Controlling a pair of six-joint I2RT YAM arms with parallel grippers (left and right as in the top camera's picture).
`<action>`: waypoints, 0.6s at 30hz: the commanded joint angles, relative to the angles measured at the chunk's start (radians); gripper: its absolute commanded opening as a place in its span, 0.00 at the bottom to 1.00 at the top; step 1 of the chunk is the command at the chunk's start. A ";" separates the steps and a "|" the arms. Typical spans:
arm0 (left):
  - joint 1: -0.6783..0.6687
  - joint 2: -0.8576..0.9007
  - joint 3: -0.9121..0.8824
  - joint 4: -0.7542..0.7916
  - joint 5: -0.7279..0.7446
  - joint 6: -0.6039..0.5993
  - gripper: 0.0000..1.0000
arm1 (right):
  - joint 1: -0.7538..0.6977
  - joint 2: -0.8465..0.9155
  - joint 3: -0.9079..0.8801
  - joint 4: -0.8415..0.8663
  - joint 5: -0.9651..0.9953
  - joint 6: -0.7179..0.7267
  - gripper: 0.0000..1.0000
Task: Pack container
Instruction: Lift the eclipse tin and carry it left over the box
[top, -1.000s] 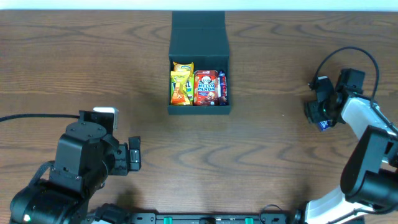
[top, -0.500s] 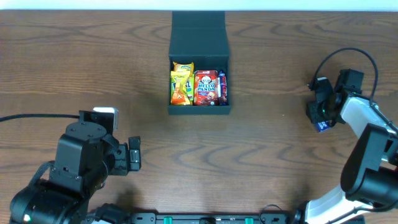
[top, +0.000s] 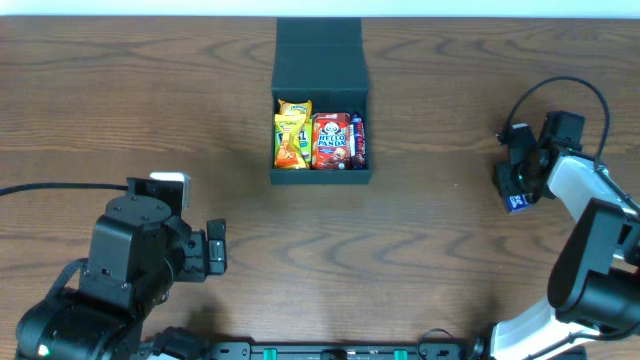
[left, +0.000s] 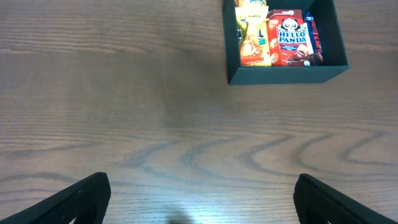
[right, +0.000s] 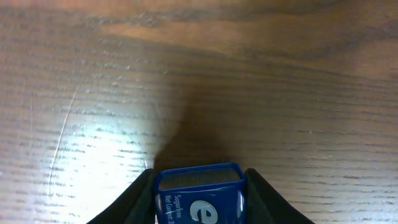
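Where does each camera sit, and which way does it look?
Overhead: above the table, looking down; shows both arms and the box.
Left wrist: on the left arm, facing the box; its open fingers at the bottom.
Right wrist: close above the table; its fingers clamp a blue packet.
Shared: overhead and left wrist both see the box.

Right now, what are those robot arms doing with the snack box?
They are packing snacks into the dark container, which sits open with a yellow packet and a Hello Panda packet already inside. The right arm has its jaws shut on a small blue packet, off to the side of the container. The left arm is near the front edge, jaws open and empty.
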 joint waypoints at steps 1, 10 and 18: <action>0.003 -0.003 0.012 0.000 0.000 0.021 0.95 | 0.000 0.008 -0.004 0.013 -0.008 0.112 0.02; 0.003 -0.003 0.012 0.000 0.000 0.021 0.95 | 0.131 0.008 0.093 -0.032 -0.009 0.308 0.01; 0.003 -0.003 0.012 0.000 0.000 0.021 0.95 | 0.303 0.008 0.336 -0.192 -0.009 0.414 0.01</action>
